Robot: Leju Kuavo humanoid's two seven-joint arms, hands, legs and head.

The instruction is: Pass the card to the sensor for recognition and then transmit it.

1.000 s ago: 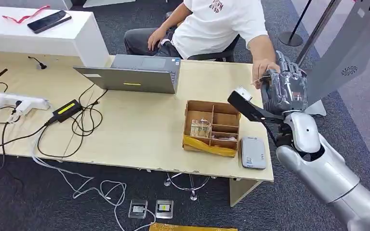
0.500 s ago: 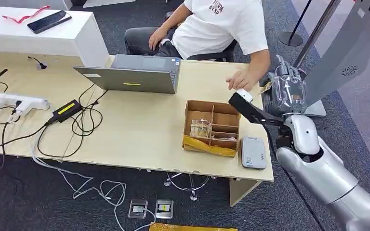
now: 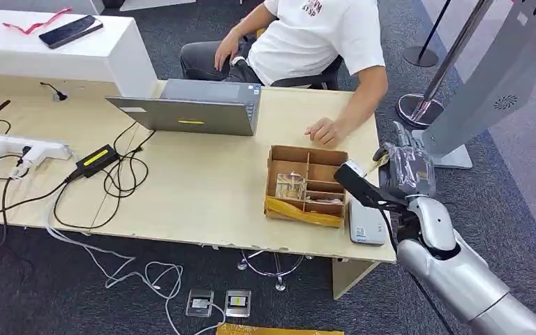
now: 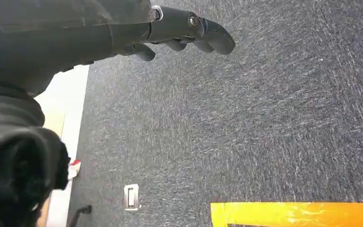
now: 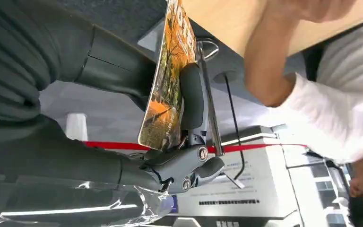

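My right hand (image 3: 406, 169) hovers over the table's right edge, just right of the divided cardboard box (image 3: 306, 187). It pinches a card (image 5: 168, 80) printed with an orange autumn picture between the thumb and fingers; in the head view only a yellowish corner of the card (image 3: 377, 161) shows. The grey-white sensor (image 3: 365, 225) lies flat on the table's front right corner, below the hand and partly behind my wrist bracket. My left hand (image 4: 104, 33) hangs over the carpet with its fingers (image 4: 208, 35) spread, holding nothing.
A person sits behind the table, one hand (image 3: 323, 131) resting on it near the box. A laptop (image 3: 195, 110) and cables (image 3: 112, 174) lie to the left. A grey kiosk (image 3: 492, 84) and a stanchion base (image 3: 419, 108) stand to the right.
My right hand has come down and toward me with the card, from beside the person's hand to just above the sensor. The person's hand has drawn back onto the table.
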